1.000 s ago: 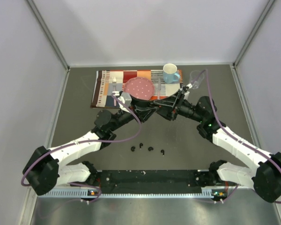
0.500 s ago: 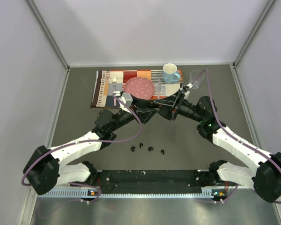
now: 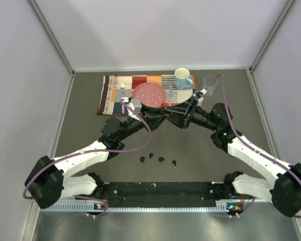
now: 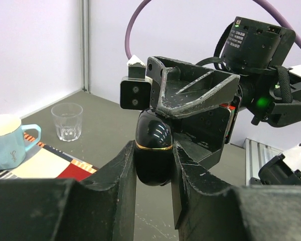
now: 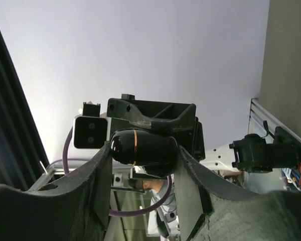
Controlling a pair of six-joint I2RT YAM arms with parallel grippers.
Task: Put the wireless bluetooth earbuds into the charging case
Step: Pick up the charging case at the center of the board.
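Observation:
The charging case (image 4: 153, 150) is a glossy black oval with a thin gold band, held in the air between both arms. My left gripper (image 4: 154, 155) is shut on its lower half, fingers pressing both sides. My right gripper (image 5: 144, 158) is shut on the same charging case (image 5: 143, 147), gripping it end to end. In the top view the left gripper (image 3: 163, 114) and right gripper (image 3: 174, 116) meet nose to nose over the table's middle. Several tiny black earbuds (image 3: 161, 159) lie in a loose row on the grey table, nearer the arm bases, away from both grippers.
A striped placemat (image 3: 115, 93) lies at the back with a pink plate (image 3: 149, 94) and a blue mug (image 3: 182, 78) on it. A clear glass (image 3: 209, 81) stands to its right. Grey walls close in both sides.
Both arms stay joined at the middle with only a slight shift of the left wrist. The earbuds have not moved.

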